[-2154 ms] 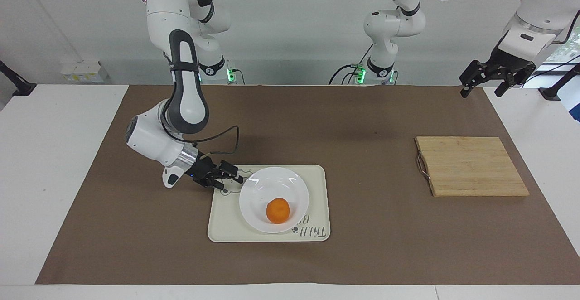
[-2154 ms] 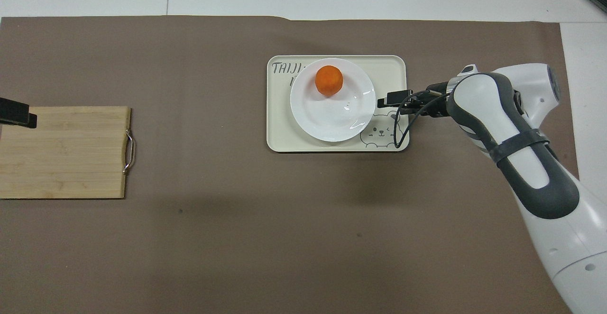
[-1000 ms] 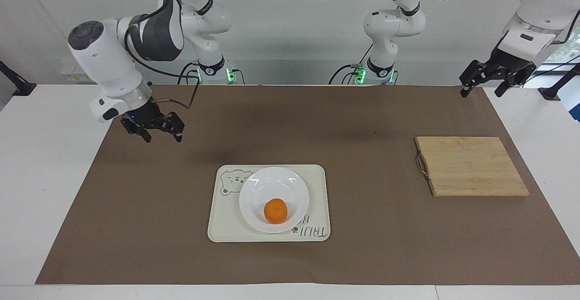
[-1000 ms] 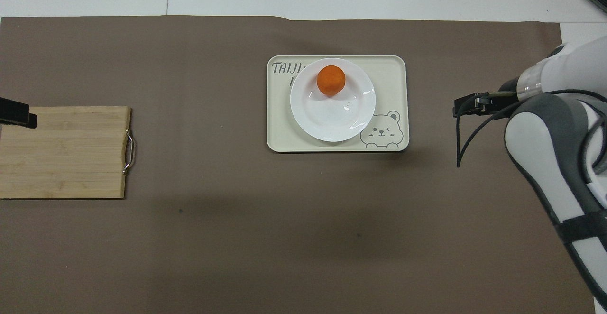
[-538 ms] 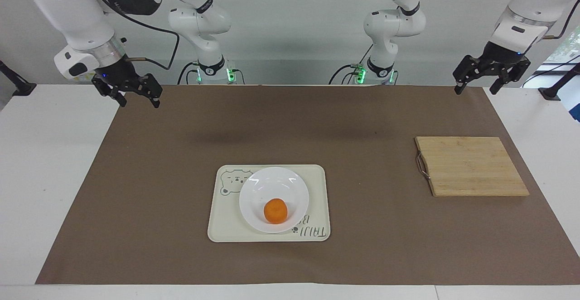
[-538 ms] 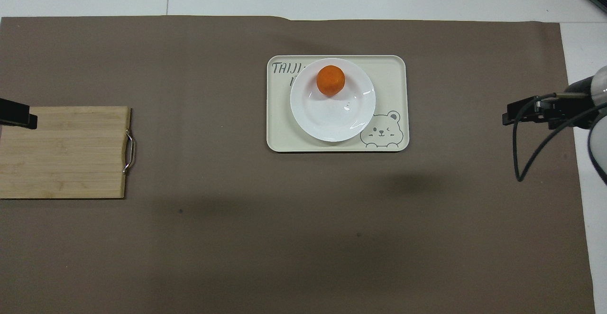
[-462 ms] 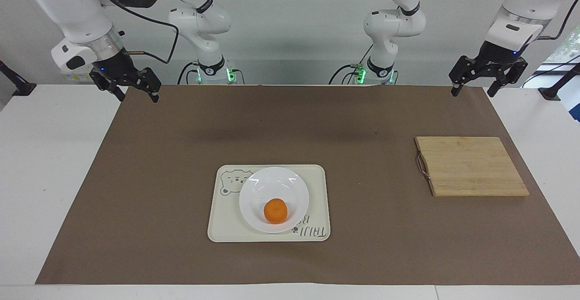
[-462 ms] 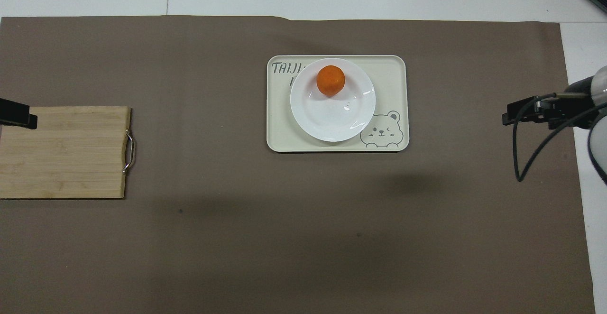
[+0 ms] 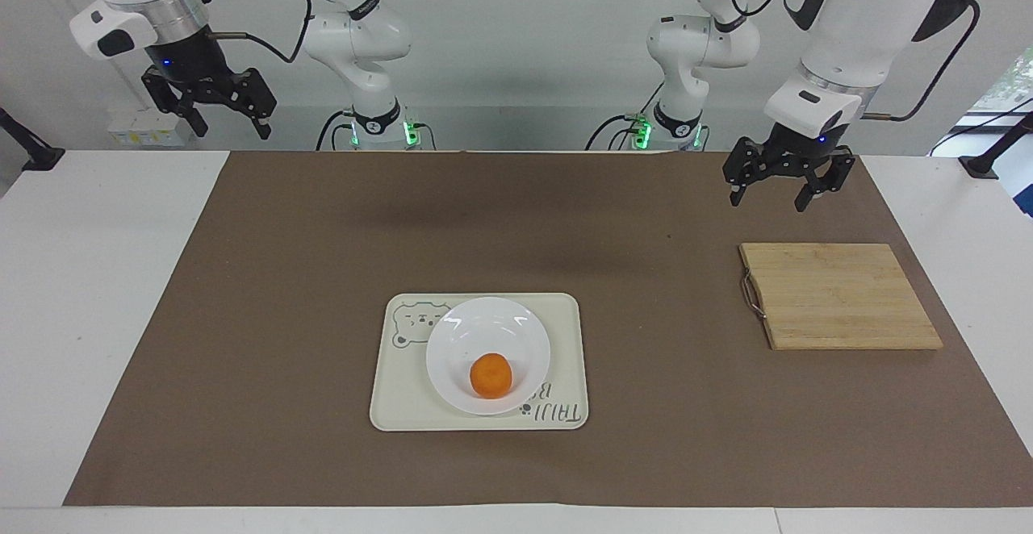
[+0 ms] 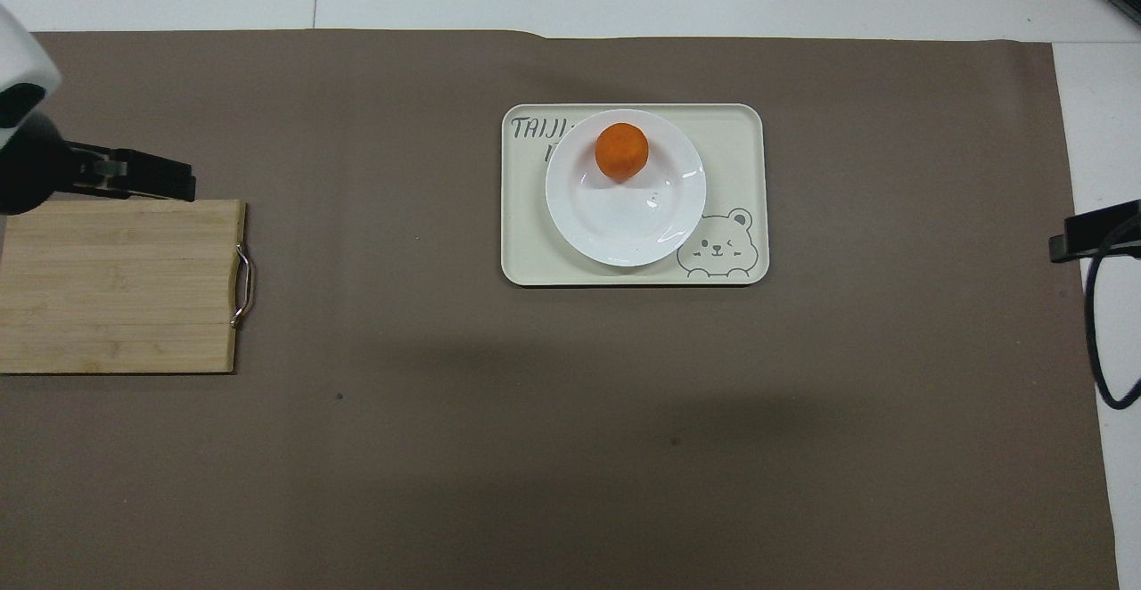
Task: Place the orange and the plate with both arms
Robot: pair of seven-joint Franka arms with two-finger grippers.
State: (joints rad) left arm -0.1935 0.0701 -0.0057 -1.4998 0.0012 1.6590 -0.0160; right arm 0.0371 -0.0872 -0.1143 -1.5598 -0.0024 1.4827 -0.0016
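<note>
The orange (image 9: pixel 491 376) (image 10: pixel 621 151) lies in the white plate (image 9: pixel 484 326) (image 10: pixel 624 225), on the part of it farther from the robots. The plate rests on a cream tray (image 9: pixel 566 316) (image 10: pixel 742 135) with a bear print, mid-table. My right gripper (image 9: pixel 232 131) (image 10: pixel 1083 235) hangs open and empty, high over the mat's edge at the right arm's end. My left gripper (image 9: pixel 767 202) (image 10: pixel 169 182) hangs open and empty over the mat, high up near the cutting board's handle.
A wooden cutting board (image 9: pixel 839 296) (image 10: pixel 116 287) with a metal handle lies at the left arm's end of the table. A brown mat (image 9: pixel 323 276) covers most of the table. A black cable (image 10: pixel 1095 340) dangles from the right arm.
The right gripper has risen and drawn back toward its end of the table. The left gripper has swung inward and stayed high, near the cutting board's handle. Orange and plate have not moved.
</note>
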